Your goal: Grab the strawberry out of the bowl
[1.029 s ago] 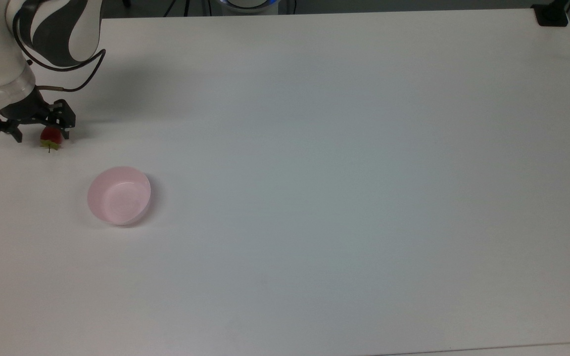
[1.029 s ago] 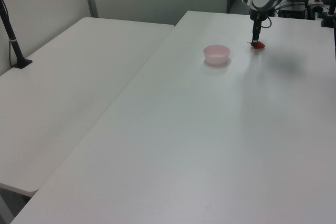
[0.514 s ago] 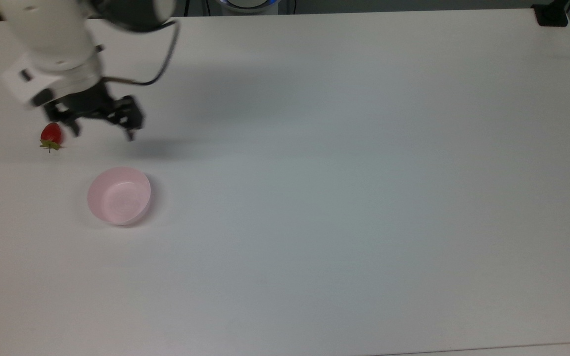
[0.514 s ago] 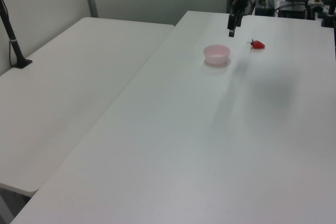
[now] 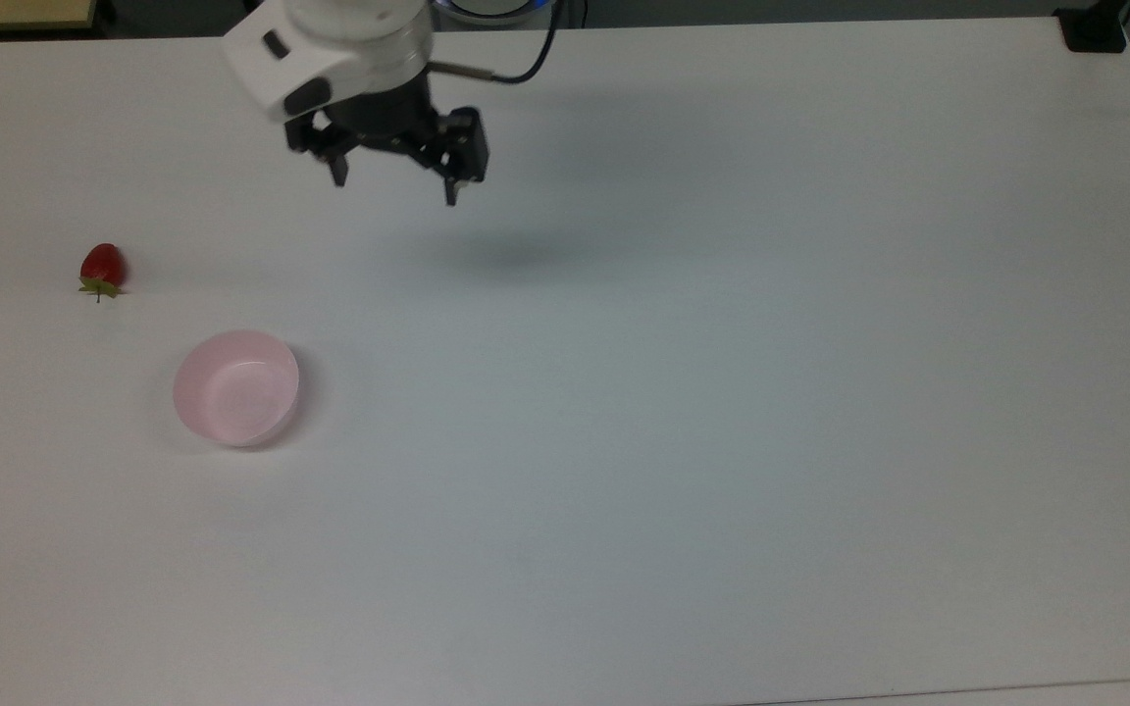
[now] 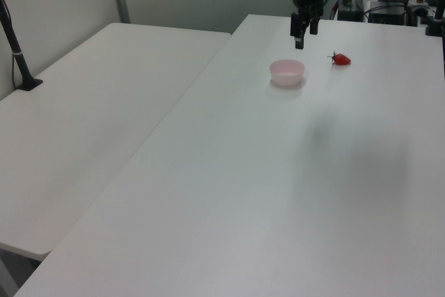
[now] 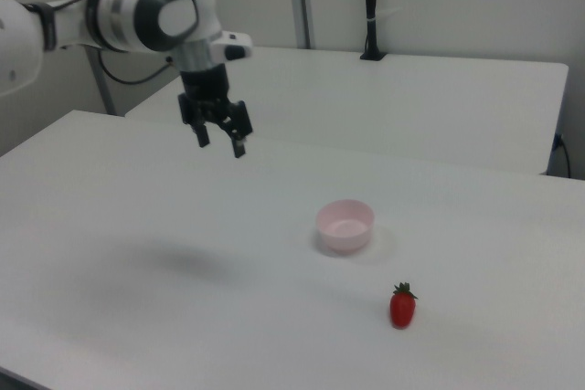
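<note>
While the strawberry [image 5: 101, 269] lay on its side on the white table [image 5: 722, 392], outside and a little apart from the pink bowl [image 5: 235, 388], which sat upright with nothing in it, the gripper [image 5: 394, 188] hung above the table, well away from both, fingers spread and holding nothing

Table [image 5: 722, 441]: bare apart from two items near top view's left edge.
Obstacles: bowl [image 5: 235, 388], strawberry [image 5: 101, 267], apart; passable gap between.
</note>
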Controlling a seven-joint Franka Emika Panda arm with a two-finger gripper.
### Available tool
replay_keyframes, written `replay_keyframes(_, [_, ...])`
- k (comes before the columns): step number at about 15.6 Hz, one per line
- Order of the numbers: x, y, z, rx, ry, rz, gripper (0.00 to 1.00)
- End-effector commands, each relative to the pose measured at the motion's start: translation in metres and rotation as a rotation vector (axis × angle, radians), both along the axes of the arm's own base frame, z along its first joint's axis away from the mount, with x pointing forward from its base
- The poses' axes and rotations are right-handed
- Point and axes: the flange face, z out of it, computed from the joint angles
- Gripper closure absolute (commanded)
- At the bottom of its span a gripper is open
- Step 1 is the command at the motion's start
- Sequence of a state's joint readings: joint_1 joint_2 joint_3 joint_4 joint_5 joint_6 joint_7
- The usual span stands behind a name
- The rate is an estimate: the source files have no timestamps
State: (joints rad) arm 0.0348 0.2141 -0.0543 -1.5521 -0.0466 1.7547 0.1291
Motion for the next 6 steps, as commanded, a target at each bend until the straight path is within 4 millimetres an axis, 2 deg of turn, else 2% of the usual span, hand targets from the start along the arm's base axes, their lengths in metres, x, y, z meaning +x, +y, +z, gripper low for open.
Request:
replay_keyframes(1, [-0.0380, 0.0175, 0.0300, -0.005, 0.019, -0.022, 0.00])
replay_keyframes(6, [-0.0460, 0.0125, 0.0374, -0.001, 0.024, -0.031, 0.00])
